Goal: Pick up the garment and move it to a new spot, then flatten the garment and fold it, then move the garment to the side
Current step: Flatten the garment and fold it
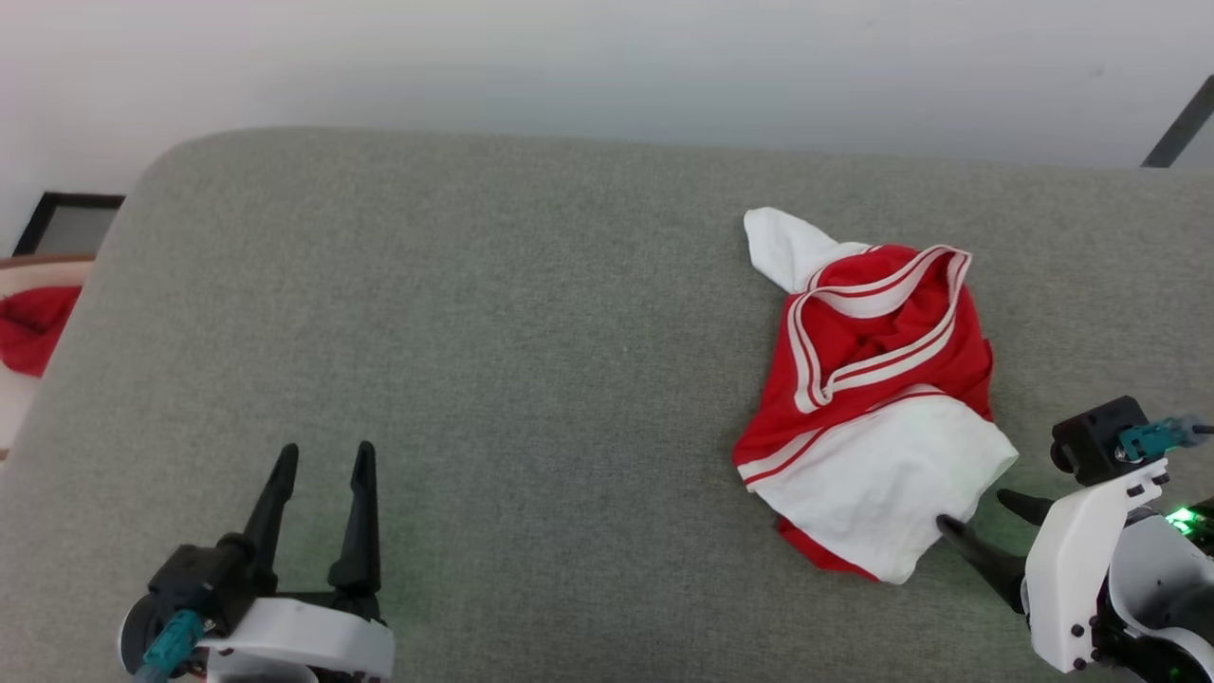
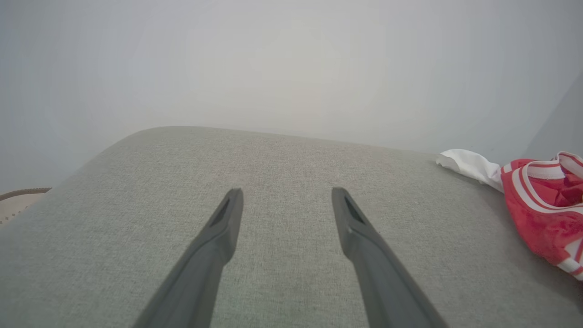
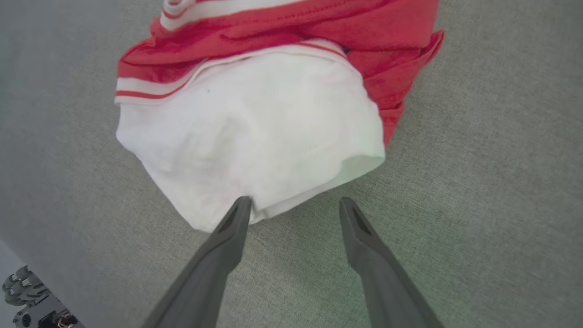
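Garment [image 1: 868, 379] bunched on right part of cushion [image 1: 474, 332], pickup step, not gripped yet. Right gripper [image 1: 975, 508] spread wide, empty, one fingertip at white sleeve [image 3: 255, 136] hem. Next: push in, pinch hem, lift. Left gripper [image 1: 326, 448] spread, empty. Open room leftward; far edge near garment

The garment [image 2: 542, 214] is cut off by the left wrist view's right edge.

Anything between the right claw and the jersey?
Nothing visible. The open right claw sits at the garment, one tip at its white hem, with bare grey cushion beneath.
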